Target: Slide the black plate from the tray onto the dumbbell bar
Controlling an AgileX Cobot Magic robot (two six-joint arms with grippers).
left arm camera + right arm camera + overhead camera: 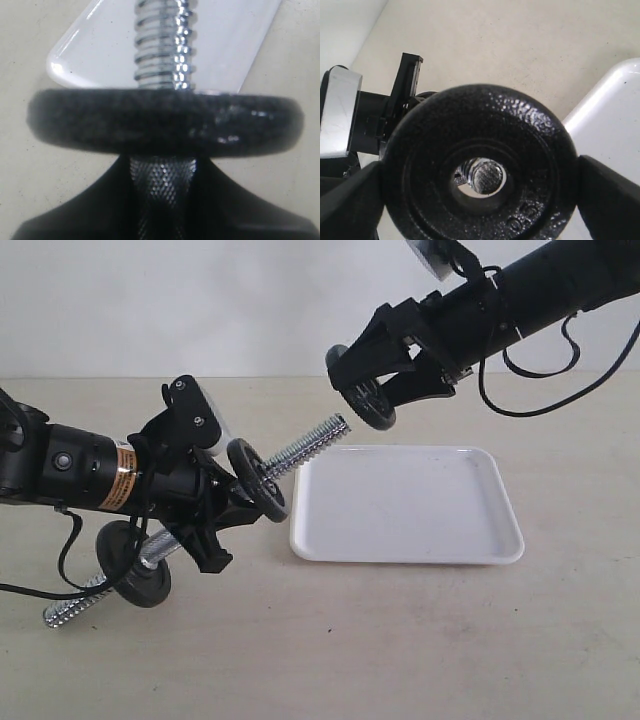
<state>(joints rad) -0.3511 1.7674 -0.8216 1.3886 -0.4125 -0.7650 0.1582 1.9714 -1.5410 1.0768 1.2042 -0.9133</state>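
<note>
Plate sits clamped in right end effector facing dumbbell bar.

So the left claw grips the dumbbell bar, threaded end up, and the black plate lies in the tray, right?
No. The black plate is not in the tray: the right claw holds it in the air near the threaded end of the dumbbell bar, per the exterior view. The left claw does grip that bar.
</note>
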